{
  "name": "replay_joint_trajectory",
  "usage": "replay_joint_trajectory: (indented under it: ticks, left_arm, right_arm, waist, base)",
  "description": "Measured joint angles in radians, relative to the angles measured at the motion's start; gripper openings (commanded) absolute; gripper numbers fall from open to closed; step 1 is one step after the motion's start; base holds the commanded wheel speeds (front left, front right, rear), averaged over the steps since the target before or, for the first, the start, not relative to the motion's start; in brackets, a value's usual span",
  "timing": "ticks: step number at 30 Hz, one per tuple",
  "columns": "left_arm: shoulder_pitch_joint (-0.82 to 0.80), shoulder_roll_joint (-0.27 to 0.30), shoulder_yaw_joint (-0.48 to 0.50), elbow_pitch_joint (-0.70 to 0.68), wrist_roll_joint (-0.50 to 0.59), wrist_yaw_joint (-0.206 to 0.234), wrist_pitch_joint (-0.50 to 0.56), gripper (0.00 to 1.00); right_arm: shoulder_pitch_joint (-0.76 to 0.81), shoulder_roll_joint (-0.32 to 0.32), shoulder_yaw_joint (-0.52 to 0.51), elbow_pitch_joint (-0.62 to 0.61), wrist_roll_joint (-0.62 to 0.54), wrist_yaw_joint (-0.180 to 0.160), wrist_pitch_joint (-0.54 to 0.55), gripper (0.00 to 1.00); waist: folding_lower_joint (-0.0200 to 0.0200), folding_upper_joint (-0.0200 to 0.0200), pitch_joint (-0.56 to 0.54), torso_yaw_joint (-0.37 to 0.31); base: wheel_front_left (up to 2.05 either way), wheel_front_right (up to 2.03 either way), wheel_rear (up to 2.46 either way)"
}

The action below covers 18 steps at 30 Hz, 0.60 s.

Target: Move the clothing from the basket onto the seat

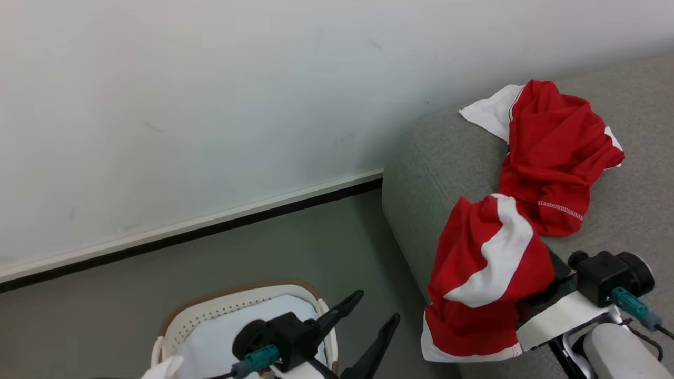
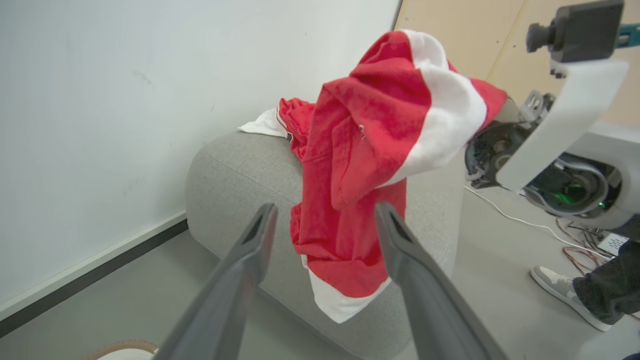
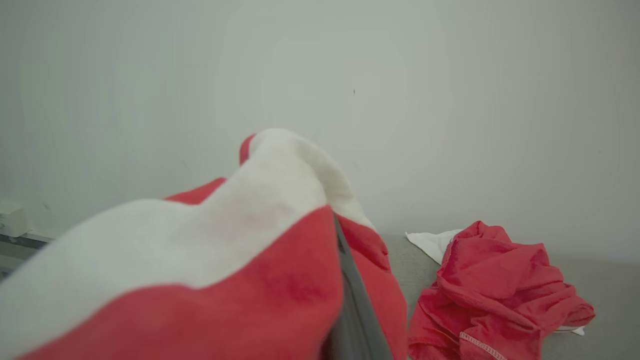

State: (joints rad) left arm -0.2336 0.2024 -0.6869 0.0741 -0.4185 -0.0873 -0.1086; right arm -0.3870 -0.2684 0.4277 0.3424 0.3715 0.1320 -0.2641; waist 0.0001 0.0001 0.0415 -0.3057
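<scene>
Clothing (image 1: 476,247) is hanging from the right gripper (image 1: 537,301), whose fingers are clamping tight on a red-and-white fold at the front edge of the seat (image 1: 447,152). Another garment is lying bunched on the grey cushion near the wall; the held one is drooping down the seat's side. The left gripper (image 1: 376,305) is hovering over the basket (image 1: 237,289), jaws spread wide, holding nothing
</scene>
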Motion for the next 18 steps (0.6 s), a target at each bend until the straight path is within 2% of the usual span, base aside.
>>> replay_joint_trajectory:
  ticks: [7, 14, 18]
  left_arm:
    - [-0.056, 0.035, 0.005, -0.027, 0.024, -0.006, -0.007, 1.0]
    - [-0.154, 0.089, 0.025, -0.073, 0.042, -0.022, -0.016, 1.0]
    - [-0.209, 0.116, 0.059, -0.092, 0.042, -0.026, -0.039, 1.0]
  right_arm:
    - [-0.047, 0.01, -0.112, -0.033, -0.043, 0.0, 0.0, 0.0]
    - [-0.262, 0.007, -0.276, -0.058, -0.108, 0.0, 0.05, 0.0]
    - [-0.418, -0.042, -0.403, -0.067, -0.133, 0.0, 0.118, 0.0]
  waist:
    - [0.0, 0.0, 0.093, 0.014]
    - [0.0001, 0.0, 0.251, 0.046]
    - [0.0002, 0.0, 0.35, 0.075]
  base:
    - [0.0, 0.0, 0.0]
    - [0.0, 0.0, 0.0]
    - [0.0, 0.0, 0.0]
